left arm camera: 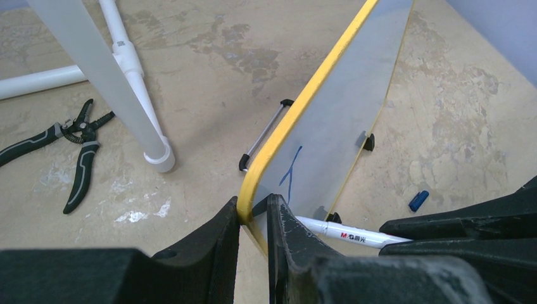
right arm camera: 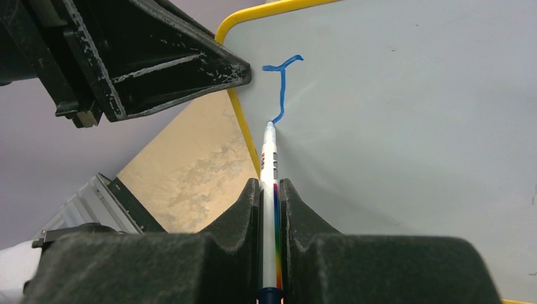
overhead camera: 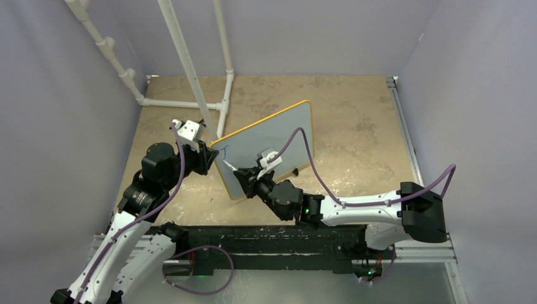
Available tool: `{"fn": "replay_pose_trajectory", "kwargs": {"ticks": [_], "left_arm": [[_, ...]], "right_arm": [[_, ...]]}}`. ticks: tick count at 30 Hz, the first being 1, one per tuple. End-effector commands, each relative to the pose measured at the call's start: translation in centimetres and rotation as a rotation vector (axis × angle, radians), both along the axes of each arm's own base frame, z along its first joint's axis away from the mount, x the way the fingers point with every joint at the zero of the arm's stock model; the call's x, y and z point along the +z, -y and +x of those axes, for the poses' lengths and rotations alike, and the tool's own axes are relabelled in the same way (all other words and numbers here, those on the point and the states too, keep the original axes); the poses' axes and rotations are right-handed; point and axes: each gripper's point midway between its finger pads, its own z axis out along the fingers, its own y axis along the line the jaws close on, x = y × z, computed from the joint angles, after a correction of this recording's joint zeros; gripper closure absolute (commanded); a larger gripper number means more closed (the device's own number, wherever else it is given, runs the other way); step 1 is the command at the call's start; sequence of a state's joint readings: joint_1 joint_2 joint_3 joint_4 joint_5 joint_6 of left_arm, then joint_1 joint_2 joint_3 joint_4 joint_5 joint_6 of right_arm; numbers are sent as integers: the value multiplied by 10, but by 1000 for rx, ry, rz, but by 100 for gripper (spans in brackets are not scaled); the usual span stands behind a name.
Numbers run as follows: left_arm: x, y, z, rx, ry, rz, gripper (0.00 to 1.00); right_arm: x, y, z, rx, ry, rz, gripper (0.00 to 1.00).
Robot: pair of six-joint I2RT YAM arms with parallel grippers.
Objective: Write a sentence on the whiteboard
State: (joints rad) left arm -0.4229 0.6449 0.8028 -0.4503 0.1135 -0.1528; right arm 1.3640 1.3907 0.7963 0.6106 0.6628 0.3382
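Note:
The whiteboard (overhead camera: 269, 142), white with a yellow rim, is held tilted above the tan table. It also shows in the left wrist view (left arm camera: 342, 120) and the right wrist view (right arm camera: 405, 126). My left gripper (left arm camera: 253, 212) is shut on its yellow rim at the far-left corner. My right gripper (right arm camera: 270, 190) is shut on a white marker (right arm camera: 269, 183), also seen from the top (overhead camera: 229, 166). The marker tip touches the board at the lower end of a single blue J-shaped stroke (right arm camera: 282, 85), the only writing of the sentence that shows.
White PVC pipes (overhead camera: 190, 76) stand behind the board. Black-handled pliers (left arm camera: 76, 149) lie on the table left of a pipe foot (left arm camera: 158, 158). A blue marker cap (left arm camera: 418, 200) lies on the table right of the board. Purple walls enclose the table.

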Motion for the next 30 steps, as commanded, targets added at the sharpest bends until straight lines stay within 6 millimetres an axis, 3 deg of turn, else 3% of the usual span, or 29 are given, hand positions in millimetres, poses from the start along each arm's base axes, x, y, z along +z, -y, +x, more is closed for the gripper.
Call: {"fn": "replay_pose_trajectory", "kwargs": {"ticks": [1, 7, 13, 19, 30], "left_arm": [[-2, 2, -1, -26, 10, 13, 100], [-2, 3, -1, -29, 10, 13, 100], [-1, 3, -1, -28, 13, 11, 100], [-2, 2, -1, -28, 13, 11, 100], [-3, 3, -1, -31, 7, 12, 100]], "right_arm": [[20, -8, 2, -3, 37, 46, 100], [36, -7, 2, -3, 70, 86, 100], [52, 10, -5, 12, 91, 173, 100], [38, 22, 2, -59, 52, 143, 100], [25, 22, 7, -93, 30, 110, 100]]}}
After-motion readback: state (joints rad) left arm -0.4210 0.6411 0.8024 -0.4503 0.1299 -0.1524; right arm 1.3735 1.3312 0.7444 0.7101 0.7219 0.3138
